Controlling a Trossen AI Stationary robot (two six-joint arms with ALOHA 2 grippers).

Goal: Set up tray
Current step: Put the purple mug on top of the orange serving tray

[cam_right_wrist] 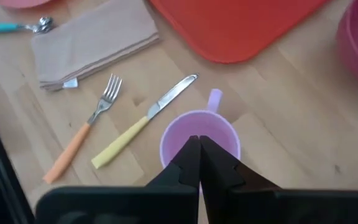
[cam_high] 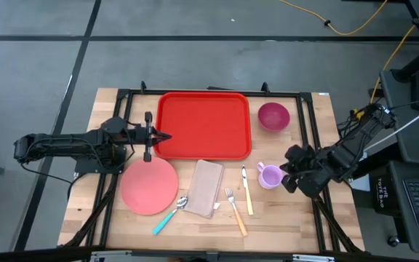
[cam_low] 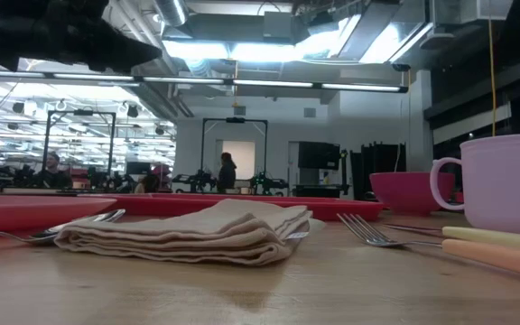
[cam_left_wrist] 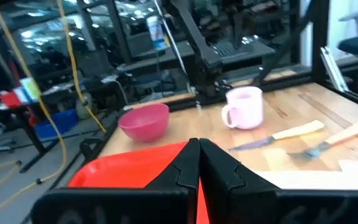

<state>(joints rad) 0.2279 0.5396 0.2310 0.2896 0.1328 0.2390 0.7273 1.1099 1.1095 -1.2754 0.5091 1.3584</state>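
Bare wood shows along the table [cam_high: 289, 218]'s near edge. Large red rectangular plastic tray [cam_high: 204, 124] lies empty at the far middle; the left gripper [cam_high: 167, 136], closed and empty, sits at its left rim. Right gripper [cam_high: 288, 179], closed and empty, hovers beside one lilac mug [cam_high: 270, 175]. One pink bowl [cam_high: 273, 116], one pink plate [cam_high: 149, 186], one folded beige napkin [cam_high: 206, 188], one spoon [cam_high: 169, 215], one fork [cam_high: 235, 211], one knife [cam_high: 246, 189].

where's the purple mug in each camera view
High view: the purple mug stands right of centre, between the yellow-handled knife and the right end effector.
Low view: far right, large and close.
Left wrist view: upper right of centre, beside the pink bowl.
Right wrist view: centre, just past the shut fingers.
Shared landmark: the yellow-handled knife lies next to the mug in every view.
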